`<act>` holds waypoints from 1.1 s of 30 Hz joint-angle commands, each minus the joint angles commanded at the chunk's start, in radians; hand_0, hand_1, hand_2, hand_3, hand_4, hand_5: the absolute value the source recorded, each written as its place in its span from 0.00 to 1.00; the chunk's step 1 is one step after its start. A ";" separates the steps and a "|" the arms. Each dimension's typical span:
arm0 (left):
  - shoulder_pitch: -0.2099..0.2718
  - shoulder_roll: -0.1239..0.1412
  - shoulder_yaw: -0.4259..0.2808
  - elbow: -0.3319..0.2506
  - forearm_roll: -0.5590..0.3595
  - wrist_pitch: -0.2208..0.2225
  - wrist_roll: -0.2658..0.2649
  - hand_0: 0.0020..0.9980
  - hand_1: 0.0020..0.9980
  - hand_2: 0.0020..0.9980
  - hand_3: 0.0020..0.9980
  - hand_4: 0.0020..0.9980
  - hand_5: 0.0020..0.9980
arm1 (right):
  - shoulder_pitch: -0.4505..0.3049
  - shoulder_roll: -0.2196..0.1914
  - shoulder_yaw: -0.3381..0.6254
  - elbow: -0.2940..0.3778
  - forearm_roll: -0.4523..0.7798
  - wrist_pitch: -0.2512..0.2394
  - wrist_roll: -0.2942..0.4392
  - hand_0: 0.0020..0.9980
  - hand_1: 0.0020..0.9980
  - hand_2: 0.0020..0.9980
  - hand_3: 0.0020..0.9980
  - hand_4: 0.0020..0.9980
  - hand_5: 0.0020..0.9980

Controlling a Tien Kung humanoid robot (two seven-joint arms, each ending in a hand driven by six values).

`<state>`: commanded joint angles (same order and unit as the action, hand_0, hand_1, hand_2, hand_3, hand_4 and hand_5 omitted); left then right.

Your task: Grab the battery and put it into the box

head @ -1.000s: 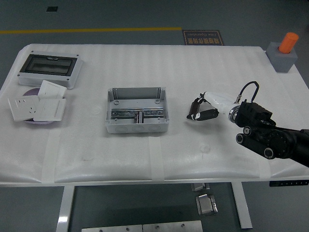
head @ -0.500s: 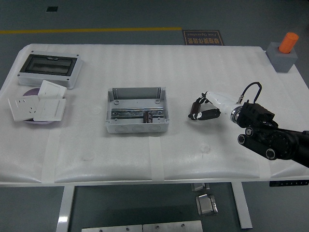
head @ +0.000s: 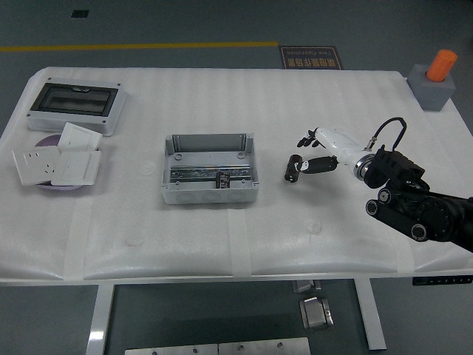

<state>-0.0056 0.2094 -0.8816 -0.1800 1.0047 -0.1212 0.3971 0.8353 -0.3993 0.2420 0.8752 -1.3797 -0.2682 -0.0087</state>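
The battery, a small dark cylinder, is at the tips of my right hand, right of the box. The lower fingers reach left and touch it, while the upper fingers are spread above it. It seems to sit on the white table. The grey open box stands at the table's middle, about a hand's length left of the battery. A small dark piece lies inside the box on its metal rail. My left arm does not show.
A closed grey enclosure with a dark window stands at the back left. White socket plates lie on a purple disc in front of it. A grey block with an orange cylinder stands at the back right corner.
My right hand has risen a little and drawn back to the right, its upper fingers spreading. The battery has not come up with it. The dark piece in the box shows in a slightly different place.
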 joint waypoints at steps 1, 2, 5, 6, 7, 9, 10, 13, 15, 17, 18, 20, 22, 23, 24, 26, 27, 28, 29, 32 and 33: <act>0.000 0.000 0.000 0.000 0.000 0.000 0.000 0.62 0.63 0.48 0.53 0.50 0.13 | 0.000 0.000 0.000 -0.001 -0.002 0.005 -0.001 0.89 0.73 0.68 0.68 0.89 0.52; 0.000 0.000 0.001 0.000 -0.001 0.000 0.000 0.62 0.63 0.48 0.53 0.50 0.13 | -0.001 0.000 0.000 -0.002 -0.002 0.009 -0.002 0.89 0.73 0.68 0.68 0.89 0.52; 0.000 -0.001 0.000 0.000 0.001 -0.002 0.002 0.62 0.63 0.48 0.53 0.49 0.14 | 0.000 0.002 0.001 -0.006 0.000 0.030 -0.004 0.87 0.72 0.66 0.67 0.88 0.50; 0.000 -0.001 0.001 0.000 0.000 -0.003 0.002 0.62 0.63 0.48 0.53 0.49 0.14 | 0.001 0.003 -0.001 -0.008 0.002 0.037 -0.005 0.87 0.72 0.66 0.67 0.88 0.50; 0.000 -0.001 0.001 0.000 0.000 -0.003 0.002 0.62 0.63 0.48 0.53 0.49 0.14 | 0.002 0.004 -0.003 -0.011 0.003 0.041 -0.005 0.87 0.72 0.66 0.67 0.88 0.50; -0.001 0.000 0.003 0.000 -0.001 -0.004 0.001 0.62 0.63 0.48 0.53 0.49 0.14 | 0.005 0.008 -0.011 -0.020 0.009 0.052 -0.005 0.87 0.72 0.66 0.67 0.88 0.50; -0.002 0.000 0.003 0.000 0.000 -0.004 0.001 0.62 0.63 0.49 0.53 0.49 0.14 | 0.007 0.010 -0.015 -0.025 0.012 0.055 -0.005 0.86 0.72 0.67 0.68 0.89 0.47; -0.003 0.001 0.002 0.000 0.002 -0.005 0.000 0.62 0.63 0.49 0.53 0.49 0.14 | 0.011 0.015 -0.026 -0.039 0.020 0.064 -0.004 0.86 0.72 0.67 0.68 0.89 0.47; -0.003 0.001 0.000 0.000 0.006 -0.005 0.000 0.62 0.63 0.49 0.53 0.49 0.14 | 0.013 0.017 -0.031 -0.049 0.025 0.069 -0.004 0.86 0.72 0.67 0.68 0.89 0.47; -0.004 0.002 -0.002 0.000 0.010 -0.006 0.000 0.62 0.63 0.48 0.53 0.49 0.14 | 0.015 0.018 -0.033 -0.056 0.029 0.073 -0.004 0.89 0.75 0.71 0.78 0.94 0.50; -0.004 0.002 -0.002 0.000 0.010 -0.006 0.000 0.62 0.63 0.48 0.53 0.49 0.14 | 0.016 0.018 -0.033 -0.058 0.030 0.074 -0.004 0.89 0.75 0.71 0.78 0.94 0.50; -0.004 0.002 -0.006 0.000 0.014 -0.007 0.000 0.62 0.63 0.48 0.53 0.49 0.14 | 0.018 0.017 -0.033 -0.061 0.033 0.078 -0.004 0.89 0.75 0.71 0.78 0.94 0.50; -0.004 0.002 -0.007 0.000 0.014 -0.007 -0.001 0.62 0.63 0.48 0.53 0.49 0.15 | 0.019 0.017 -0.033 -0.063 0.035 0.080 -0.004 0.89 0.75 0.72 0.79 0.96 0.52; -0.004 0.001 -0.008 0.000 0.015 -0.007 -0.001 0.62 0.63 0.48 0.53 0.49 0.15 | 0.019 0.017 -0.032 -0.063 0.037 0.080 -0.003 0.89 0.75 0.72 0.79 0.96 0.52; -0.004 0.001 -0.007 0.000 0.014 -0.008 -0.002 0.62 0.63 0.48 0.53 0.49 0.15 | 0.020 0.017 -0.031 -0.063 0.038 0.080 -0.002 0.89 0.75 0.72 0.79 0.96 0.52; -0.004 0.000 -0.007 0.000 0.014 -0.009 -0.002 0.62 0.63 0.48 0.53 0.49 0.15 | 0.021 0.017 -0.031 -0.063 0.040 0.081 -0.002 0.89 0.75 0.72 0.79 0.96 0.52; -0.004 0.000 -0.006 0.000 0.013 -0.009 -0.002 0.62 0.63 0.48 0.53 0.49 0.15 | 0.021 0.018 -0.032 -0.064 0.041 0.082 -0.001 0.89 0.75 0.72 0.79 0.96 0.52; -0.004 0.000 -0.005 0.000 0.013 -0.009 -0.002 0.62 0.63 0.48 0.53 0.50 0.15 | 0.021 0.018 -0.032 -0.064 0.041 0.082 -0.001 0.90 0.75 0.72 0.79 0.99 0.53; -0.004 0.000 -0.005 0.000 0.012 -0.010 -0.003 0.62 0.63 0.48 0.53 0.50 0.15 | 0.022 0.019 -0.034 -0.065 0.042 0.082 -0.001 0.90 0.75 0.72 0.79 0.99 0.53; -0.005 0.000 -0.006 0.000 0.013 -0.010 -0.004 0.62 0.63 0.48 0.53 0.50 0.15 | 0.022 0.022 -0.041 -0.067 0.043 0.084 -0.001 0.90 0.75 0.72 0.79 0.99 0.53; -0.005 0.001 -0.006 0.000 0.012 -0.010 -0.005 0.62 0.63 0.48 0.53 0.50 0.15 | 0.022 0.023 -0.044 -0.067 0.044 0.084 -0.001 0.90 0.75 0.72 0.79 0.99 0.53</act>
<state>-0.0109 0.2101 -0.8874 -0.1800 1.0170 -0.1315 0.3926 0.8571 -0.3767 0.1977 0.8079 -1.3357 -0.1841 -0.0100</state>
